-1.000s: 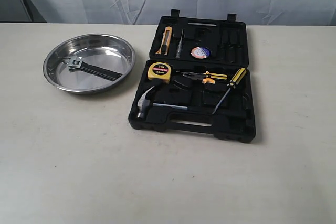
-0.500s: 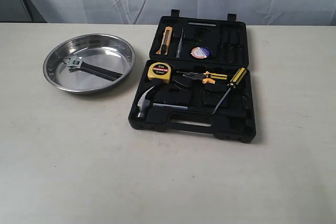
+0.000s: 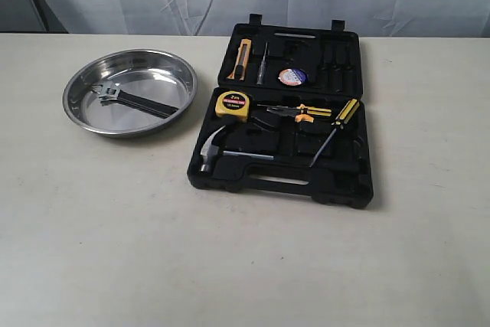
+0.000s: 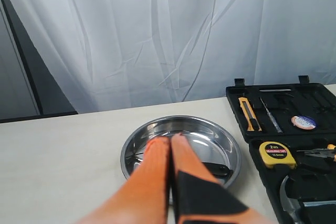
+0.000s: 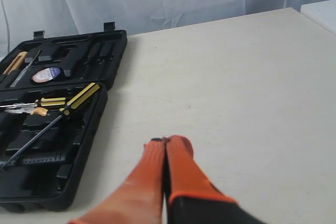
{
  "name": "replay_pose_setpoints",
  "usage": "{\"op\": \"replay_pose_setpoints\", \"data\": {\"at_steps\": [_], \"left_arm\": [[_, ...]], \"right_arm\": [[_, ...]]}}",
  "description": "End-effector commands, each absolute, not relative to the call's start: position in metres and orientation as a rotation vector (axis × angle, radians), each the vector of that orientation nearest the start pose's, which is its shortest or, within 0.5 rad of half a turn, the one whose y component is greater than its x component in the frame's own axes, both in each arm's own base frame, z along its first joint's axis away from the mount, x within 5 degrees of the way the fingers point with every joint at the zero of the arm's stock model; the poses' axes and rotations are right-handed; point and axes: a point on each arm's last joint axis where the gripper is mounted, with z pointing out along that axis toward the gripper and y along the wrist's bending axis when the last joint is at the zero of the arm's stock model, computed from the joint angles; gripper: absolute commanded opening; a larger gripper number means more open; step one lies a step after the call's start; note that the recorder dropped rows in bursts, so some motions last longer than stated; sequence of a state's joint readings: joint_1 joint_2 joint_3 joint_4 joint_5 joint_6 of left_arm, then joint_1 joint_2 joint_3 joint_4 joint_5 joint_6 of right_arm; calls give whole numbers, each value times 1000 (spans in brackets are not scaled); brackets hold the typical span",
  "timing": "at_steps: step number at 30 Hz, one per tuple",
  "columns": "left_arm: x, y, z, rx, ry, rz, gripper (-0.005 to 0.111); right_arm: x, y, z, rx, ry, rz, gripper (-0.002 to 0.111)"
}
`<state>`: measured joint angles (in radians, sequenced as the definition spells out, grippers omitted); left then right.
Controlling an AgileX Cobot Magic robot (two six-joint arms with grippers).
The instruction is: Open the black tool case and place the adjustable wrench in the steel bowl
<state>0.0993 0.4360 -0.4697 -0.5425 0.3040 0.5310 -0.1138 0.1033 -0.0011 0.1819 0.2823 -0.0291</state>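
Exterior: black tool case point(image 3: 344, 185) open on the bench point(image 3: 230, 266). Adjustable wrench point(image 3: 130, 99) lies inside the steel bowl point(image 3: 168, 67), left of the case. Tape measure point(image 3: 233, 104) marked "2m".
Left wrist: left pincer point(image 4: 170, 142) closed, empty, at the bowl's near side.
Right wrist: right pincer point(image 5: 165, 141) closed, empty, right of the case.

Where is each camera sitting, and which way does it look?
Exterior view: off the arms, looking down at the table, the open black tool case and the steel bowl; no robot part shows.
Left wrist view: on the left arm, looking past the shut left gripper toward the bowl and curtain.
Right wrist view: on the right arm, looking past the shut right gripper over the table toward the case.
Shared: all three show the case.
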Motion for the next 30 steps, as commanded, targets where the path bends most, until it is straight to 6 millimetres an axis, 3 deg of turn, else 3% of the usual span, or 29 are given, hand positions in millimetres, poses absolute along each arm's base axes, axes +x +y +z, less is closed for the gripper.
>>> {"op": "replay_pose_setpoints", "data": {"at_steps": [1,8,18,30], "left_arm": [[95,-4,319,38,1695,-46,0],[88,-3,316,59,1638,2,0],[85,-6,243,-36,1800,-128,0],[70,-4,204,-100,1753,-150,0]], "right_arm": [[61,-3,182,209,1847,65,-1],[61,-3,182,209,1847,65,-1],[61,-3,183,209,1845,64,-1],[61,-3,183,209,1845,64,-1]]}}
